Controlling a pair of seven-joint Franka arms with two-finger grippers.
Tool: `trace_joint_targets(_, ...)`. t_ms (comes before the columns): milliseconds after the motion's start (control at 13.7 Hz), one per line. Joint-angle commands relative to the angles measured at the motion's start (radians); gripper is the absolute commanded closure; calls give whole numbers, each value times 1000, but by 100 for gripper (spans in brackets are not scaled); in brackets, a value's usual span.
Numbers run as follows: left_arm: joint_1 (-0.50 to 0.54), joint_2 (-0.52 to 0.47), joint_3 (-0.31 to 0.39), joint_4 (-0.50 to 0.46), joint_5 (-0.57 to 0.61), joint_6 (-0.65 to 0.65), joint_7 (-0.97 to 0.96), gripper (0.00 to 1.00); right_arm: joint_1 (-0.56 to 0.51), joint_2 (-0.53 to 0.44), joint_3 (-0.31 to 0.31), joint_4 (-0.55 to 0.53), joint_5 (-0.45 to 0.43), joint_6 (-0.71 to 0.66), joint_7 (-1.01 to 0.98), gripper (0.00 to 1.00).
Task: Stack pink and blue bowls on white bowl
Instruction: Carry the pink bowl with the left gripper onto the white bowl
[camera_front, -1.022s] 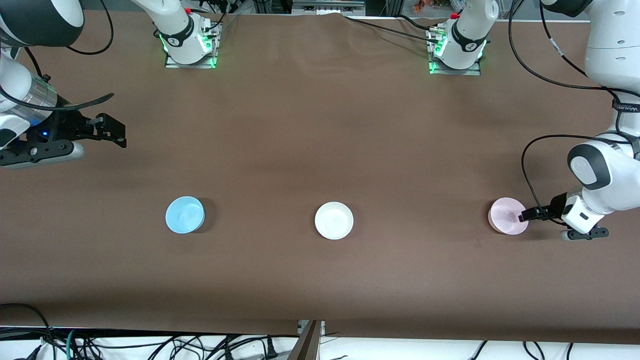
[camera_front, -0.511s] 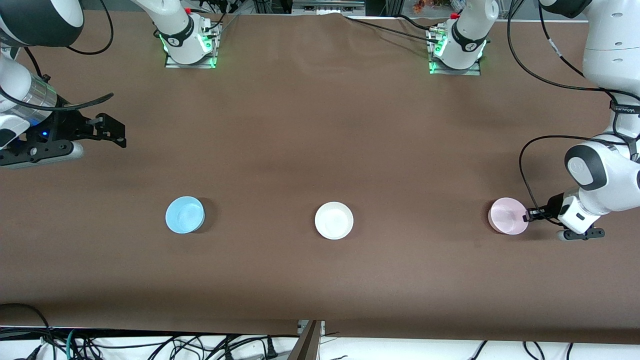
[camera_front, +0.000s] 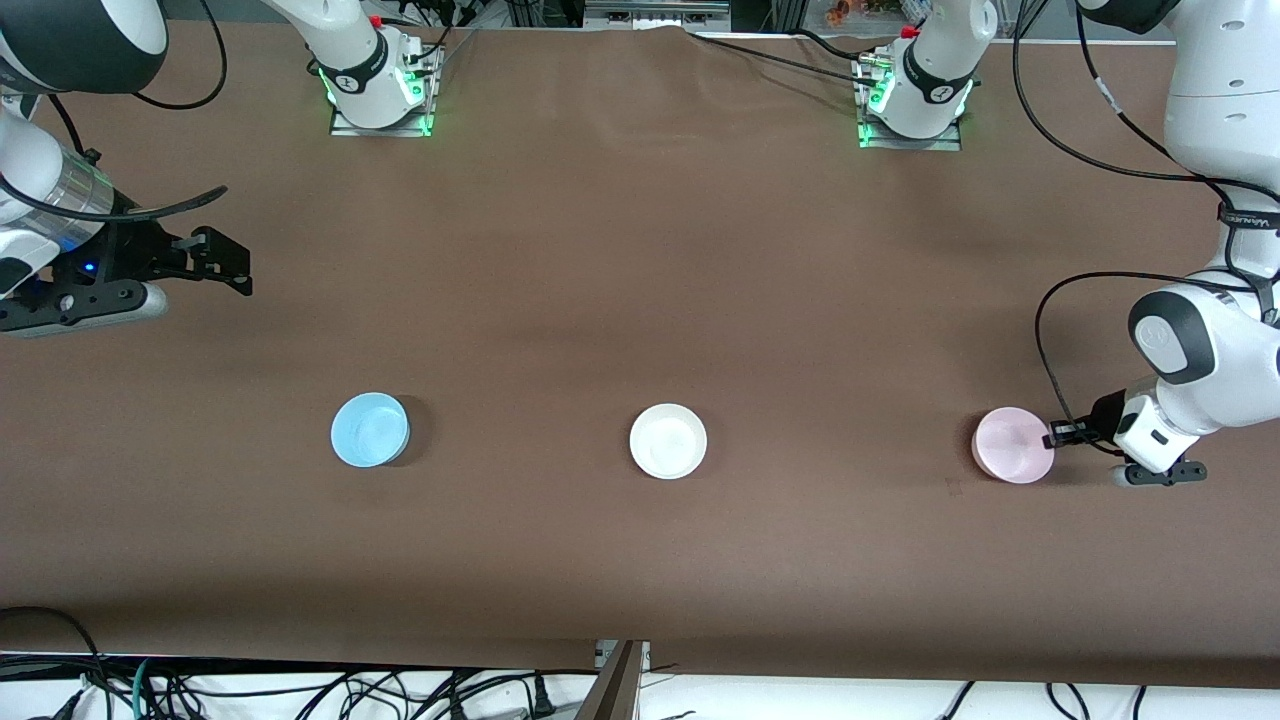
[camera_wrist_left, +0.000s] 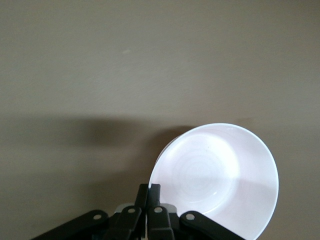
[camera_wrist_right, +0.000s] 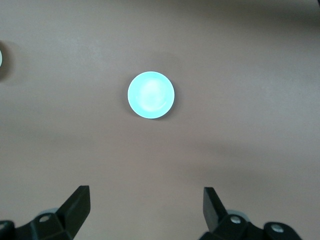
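The pale pink bowl (camera_front: 1012, 446) is at the left arm's end of the table. My left gripper (camera_front: 1050, 437) is shut on its rim. In the left wrist view the fingers (camera_wrist_left: 149, 189) pinch the rim of the pink bowl (camera_wrist_left: 217, 175), which looks tilted. The white bowl (camera_front: 668, 441) sits on the table mid-way along. The light blue bowl (camera_front: 369, 429) sits toward the right arm's end. My right gripper (camera_front: 232, 265) is open and empty, up over bare table. Its wrist view (camera_wrist_right: 145, 199) looks down on the blue bowl (camera_wrist_right: 151, 95).
The three bowls lie in one row on the brown table cover (camera_front: 640, 280). The arm bases (camera_front: 378, 85) stand along the edge farthest from the front camera. Cables hang below the nearest edge.
The left gripper closed on the pink bowl's rim, and the bowl has shifted a little, tilting in its grip. The right arm has not moved.
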Motion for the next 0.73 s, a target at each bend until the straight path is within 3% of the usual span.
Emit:
trace_joint_targets(0,-80,-22,-20,82,-28,-81,-54,100,-4,-8,-3,6,11,-12,10,1)
trace_joint_targets(365,-291,-7,-62,155,-24,-85,-468,100,-25,56,-9,9,13,3,-14,0)
trace_joint_targets(657,-465,88,-60,303,-19,-64,-764,100,-25,105,-9,9,11,11,-30,0)
